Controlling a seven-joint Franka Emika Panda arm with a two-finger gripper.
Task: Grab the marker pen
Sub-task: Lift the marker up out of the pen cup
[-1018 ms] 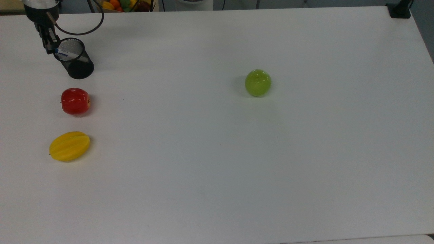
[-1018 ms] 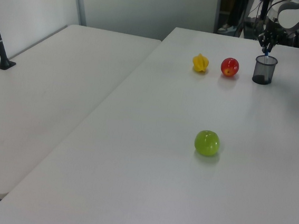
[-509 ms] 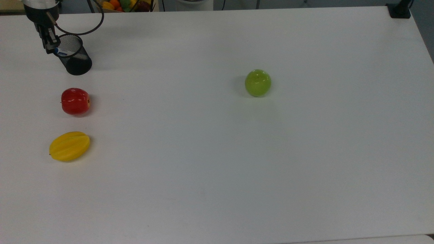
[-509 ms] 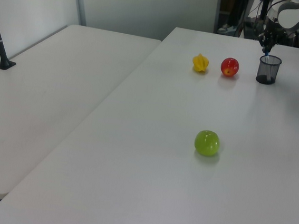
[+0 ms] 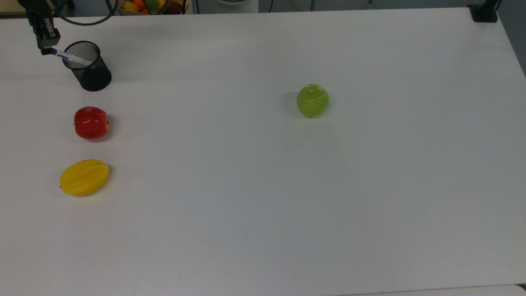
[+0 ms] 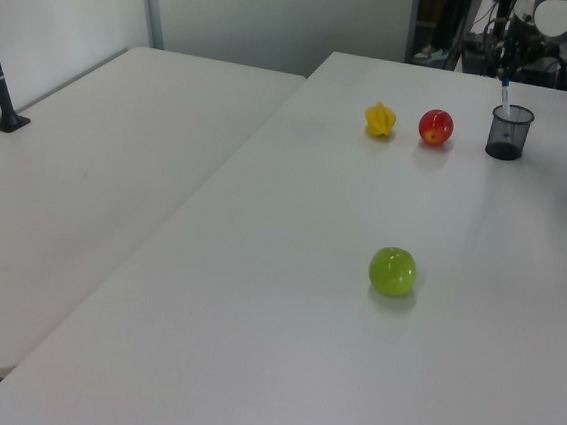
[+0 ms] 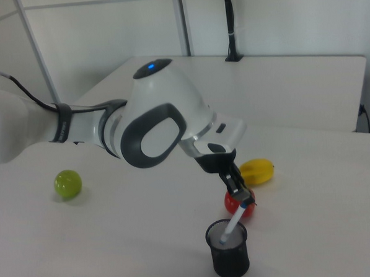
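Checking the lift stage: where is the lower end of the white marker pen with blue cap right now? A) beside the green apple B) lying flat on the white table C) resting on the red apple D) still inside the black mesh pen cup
D: the tool grips the white marker pen with blue cap by its top end, and the lower end sits inside the black mesh pen cup.

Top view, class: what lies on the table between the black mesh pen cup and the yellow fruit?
In the top view, the red apple sits between the black mesh cup and the yellow fruit, apart from both.
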